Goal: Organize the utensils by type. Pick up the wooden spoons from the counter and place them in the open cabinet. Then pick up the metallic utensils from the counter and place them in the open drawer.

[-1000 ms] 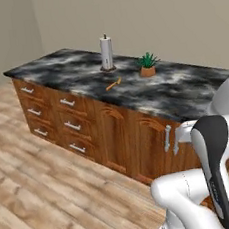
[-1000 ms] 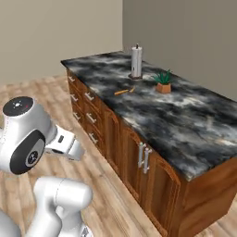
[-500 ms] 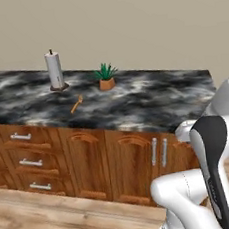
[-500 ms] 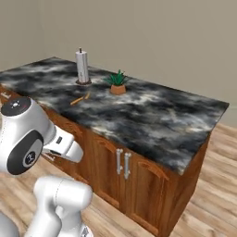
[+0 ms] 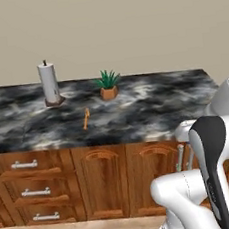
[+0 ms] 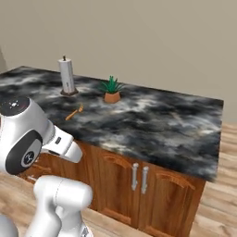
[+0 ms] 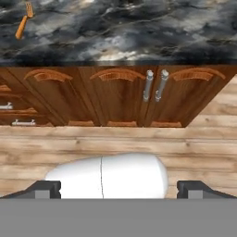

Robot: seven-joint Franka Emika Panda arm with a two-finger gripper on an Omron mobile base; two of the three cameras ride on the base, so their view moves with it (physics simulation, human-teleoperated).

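**Fingers wide apart, nothing grabbed yet, arm is sitting well short of the counter**

Fingertips (image 7: 44, 189) are standing spread to the far edges of the hand view, holding nothing, so the gripper (image 7: 118, 189) is hanging open over the wood floor in front of the cabinet doors (image 7: 155, 95).

Looks like the approach step to me. One wooden fork-tined utensil (image 5: 86, 118) is lying on the counter (image 5: 151, 107), at about 7 o'clock from the potted plant (image 5: 107, 85) and 4 o'clock from the paper-towel roll (image 5: 49, 83). Next move, I'm guessing: closing in, reaching over the counter edge, lining the jaws across that thin handle.

No brands, labels or writing readable anywhere.
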